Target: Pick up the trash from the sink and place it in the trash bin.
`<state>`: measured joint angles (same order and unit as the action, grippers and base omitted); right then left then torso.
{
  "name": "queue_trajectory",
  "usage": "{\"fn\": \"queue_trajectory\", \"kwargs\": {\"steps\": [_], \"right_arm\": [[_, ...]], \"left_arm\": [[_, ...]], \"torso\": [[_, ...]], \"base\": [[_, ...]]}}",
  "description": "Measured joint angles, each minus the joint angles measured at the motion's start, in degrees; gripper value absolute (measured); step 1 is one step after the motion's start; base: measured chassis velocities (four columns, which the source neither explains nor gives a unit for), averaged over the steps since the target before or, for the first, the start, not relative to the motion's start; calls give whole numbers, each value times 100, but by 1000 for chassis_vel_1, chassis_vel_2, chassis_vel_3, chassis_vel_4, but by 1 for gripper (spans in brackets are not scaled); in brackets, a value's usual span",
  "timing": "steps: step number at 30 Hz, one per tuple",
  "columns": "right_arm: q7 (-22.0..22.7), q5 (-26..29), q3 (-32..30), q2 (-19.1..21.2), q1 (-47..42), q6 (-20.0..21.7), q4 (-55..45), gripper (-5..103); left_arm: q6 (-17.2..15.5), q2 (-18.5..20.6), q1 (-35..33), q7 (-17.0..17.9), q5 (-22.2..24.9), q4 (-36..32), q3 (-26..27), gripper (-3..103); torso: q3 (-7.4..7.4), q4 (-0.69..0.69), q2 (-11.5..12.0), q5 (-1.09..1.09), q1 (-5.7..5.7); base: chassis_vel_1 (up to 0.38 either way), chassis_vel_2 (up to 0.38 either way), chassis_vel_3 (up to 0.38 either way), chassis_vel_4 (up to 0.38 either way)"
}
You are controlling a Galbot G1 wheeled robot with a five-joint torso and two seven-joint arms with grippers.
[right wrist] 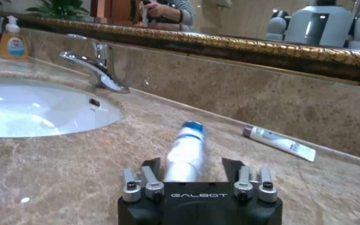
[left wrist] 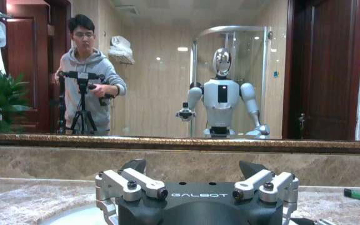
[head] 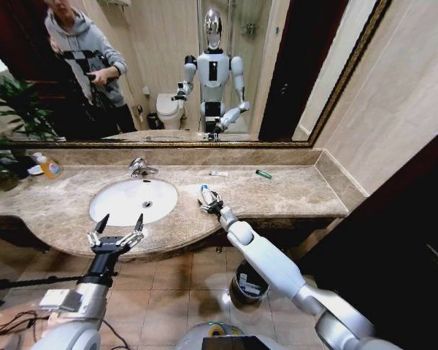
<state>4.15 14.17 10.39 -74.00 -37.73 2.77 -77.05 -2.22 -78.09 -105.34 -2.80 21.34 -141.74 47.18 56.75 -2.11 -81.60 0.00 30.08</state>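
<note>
Right claw [right wrist: 192, 176] closing on white tube [right wrist: 185, 147], counter edge beside sink [head: 133, 201]

The word GALBOT stands in pale letters on the dark body of the left gripper [left wrist: 196, 194], and the same word (same lettering) on the right gripper [right wrist: 198, 195]. Print on the white packet [right wrist: 279, 142] is too small to read.

White rounded shells sheathe the right arm [head: 277, 266], grey at the joints. The left gripper [head: 117, 232] has black pointed fingers on silver linkages with dark screws. The right gripper [right wrist: 196, 187] has a black body stamped GALBOT. Black cables trail along the left arm [head: 84, 292].
</note>
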Motion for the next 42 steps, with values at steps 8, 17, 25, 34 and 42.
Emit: {"fn": "queue_trajectory", "kwargs": {"steps": [8,17,25,34,42], "right_arm": [[2,95,-49,202,-138,32,-339,36],[5,151,-217,370,-335,60,-689,25],[29,320,-613,639,-809,155,-1434,25],[-74,408,-1420,1062,-1750,177,-2277,25],[-112,472,-2575,1321,-3047,-73,-3215,25]], "left_arm": [[0,0,0,0,0,0,0,100],[0,0,0,0,0,0,0,100],[0,0,0,0,0,0,0,100],[0,0,0,0,0,0,0,100],[0,0,0,-2,0,0,0,100]], "torso": [[0,0,0,0,0],[0,0,0,0,0],[0,0,0,1,0],[-1,0,0,0,0],[-1,-1,0,1,-1]], "base": [[0,0,0,0],[0,0,0,0],[0,0,0,0],[0,0,0,0],[0,0,0,0]]}}
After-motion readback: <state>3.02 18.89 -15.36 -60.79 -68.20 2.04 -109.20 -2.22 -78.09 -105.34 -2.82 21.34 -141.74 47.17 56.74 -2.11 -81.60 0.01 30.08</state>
